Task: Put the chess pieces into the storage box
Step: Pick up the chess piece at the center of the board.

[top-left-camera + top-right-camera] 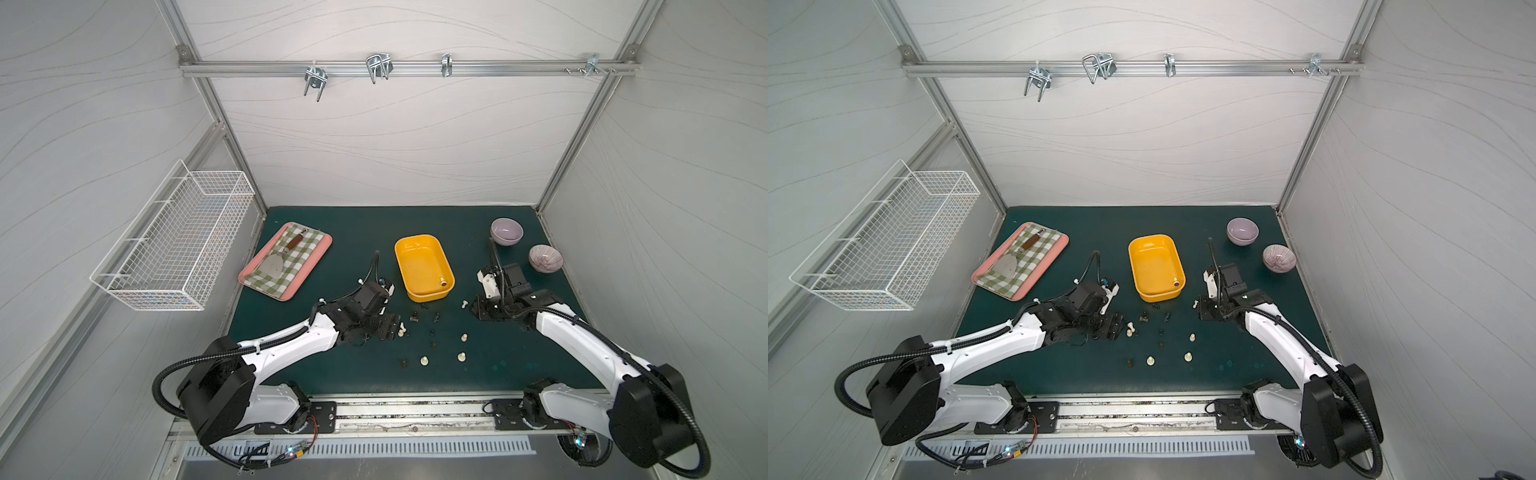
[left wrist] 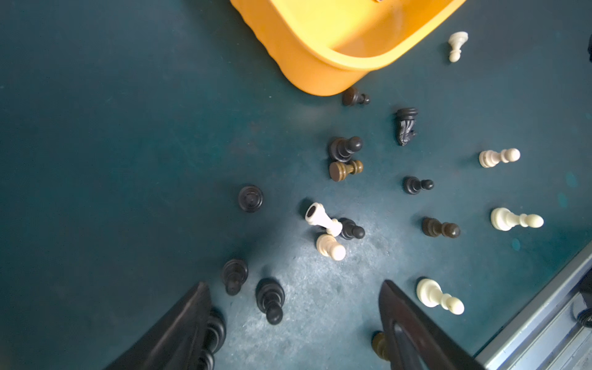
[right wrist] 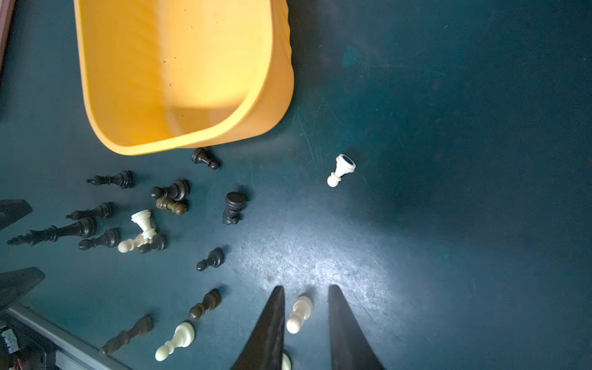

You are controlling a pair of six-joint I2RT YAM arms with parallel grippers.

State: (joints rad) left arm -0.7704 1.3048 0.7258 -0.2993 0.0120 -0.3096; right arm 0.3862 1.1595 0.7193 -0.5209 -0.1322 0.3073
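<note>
Chess pieces (image 2: pixel 345 149) strewn over the green bench (image 1: pixel 519 365) just in front of the yellow box (image 1: pixel 417 262), between the two arms; dark ones nearly lost against the bench in both top views and some screened there by the left arm, so no sure count. In the left wrist view, a black piece (image 2: pixel 215 331) half hidden behind one finger, a brown piece (image 2: pixel 379 346) cut off behind the other; box cropped by the picture edge in both wrist views. Small turned figures on round bases, in black, dark brown and cream; many standing, several toppled, among them a black knight (image 2: pixel 406 126) on its side. Inside the box, a single cream piece (image 1: pixel 444 281) lying in the near right corner. Left end effector (image 2: pixel 293 283) spread wide above the bench, gripping nothing. Right end effector (image 3: pixel 306 286) narrowly parted, a cream pawn (image 3: pixel 299 314) showing in the gap but not pinched. Farther out, a pink tray (image 1: pixel 327 241) with checked cloth, a wire basket (image 1: pixel 174 249) on the left wall, two bowls (image 1: pixel 506 231) at the far right.
</note>
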